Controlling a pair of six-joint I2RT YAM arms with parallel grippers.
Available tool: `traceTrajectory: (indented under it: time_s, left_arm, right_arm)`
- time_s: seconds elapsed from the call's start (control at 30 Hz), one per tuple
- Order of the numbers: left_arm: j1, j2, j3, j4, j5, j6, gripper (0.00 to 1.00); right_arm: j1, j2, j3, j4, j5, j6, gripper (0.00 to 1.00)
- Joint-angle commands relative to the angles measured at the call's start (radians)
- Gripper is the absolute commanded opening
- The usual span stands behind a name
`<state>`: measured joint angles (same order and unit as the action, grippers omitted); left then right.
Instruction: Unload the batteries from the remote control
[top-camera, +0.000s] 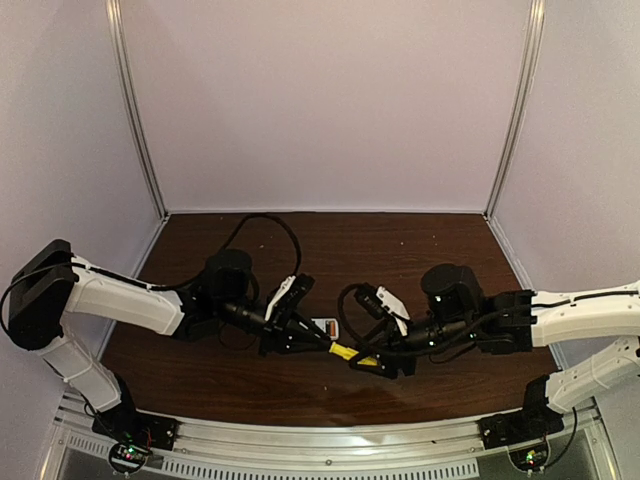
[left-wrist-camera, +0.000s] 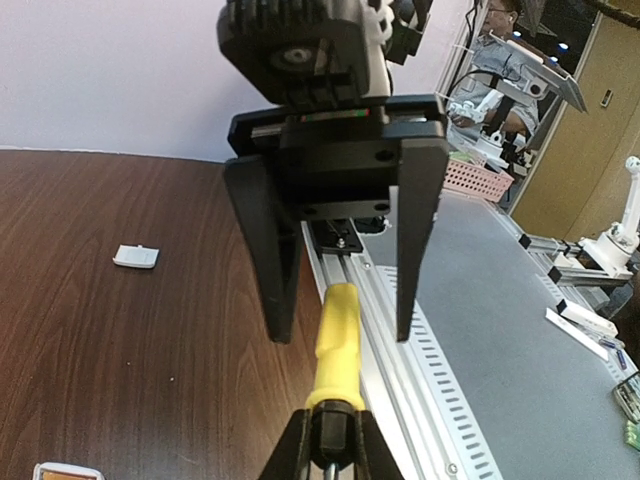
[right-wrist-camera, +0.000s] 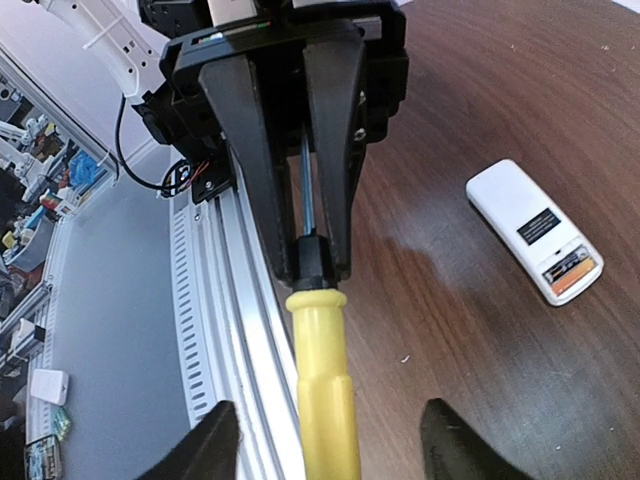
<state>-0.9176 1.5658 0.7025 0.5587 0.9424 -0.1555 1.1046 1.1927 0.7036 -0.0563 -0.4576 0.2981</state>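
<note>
Remote control (right-wrist-camera: 530, 225) lies flat on the table (right-wrist-camera: 480, 390), bay open, orange batteries (right-wrist-camera: 572, 277) showing. From overhead it sits about ten o'clock of the right end effector (right-wrist-camera: 328, 410), apart from it. That one stands wide around the screwdriver (right-wrist-camera: 325, 380) handle; the left end effector (left-wrist-camera: 328, 430) is clamped on its collar. Cells likely light, slick, prone to roll — lift at an exposed end.

One remote control (right-wrist-camera: 530, 228), one screwdriver (right-wrist-camera: 322, 370), one white cover piece (left-wrist-camera: 136, 257), two hands (right-wrist-camera: 312, 265) (right-wrist-camera: 328, 440)
</note>
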Motion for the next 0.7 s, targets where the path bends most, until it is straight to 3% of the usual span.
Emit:
traceTrajectory:
  time_s: [0.0,0.07,0.13,0.47,0.67]
  left_arm:
    - [-0.006,0.007,0.032,0.041,-0.040,-0.044,0.00]
    - [-0.007,0.001,0.032,0.055,-0.054,-0.075,0.00]
    - [-0.007,-0.007,0.030,0.076,-0.072,-0.115,0.00]
    - [-0.007,-0.084,-0.030,0.219,-0.117,-0.267,0.00]
    - [-0.006,-0.133,-0.072,0.282,-0.127,-0.318,0.00]
  right_arm:
    - [0.006,-0.058,0.008,0.037,0.114,0.004,0.74]
    - [0.005,-0.087,-0.013,0.077,0.127,0.009,0.85]
    - [0.006,-0.111,-0.033,0.118,0.135,0.013,0.88]
    - [0.005,-0.146,-0.145,0.403,0.211,0.087,0.87]
    - [0.006,-0.118,-0.168,0.528,0.175,0.128,0.84]
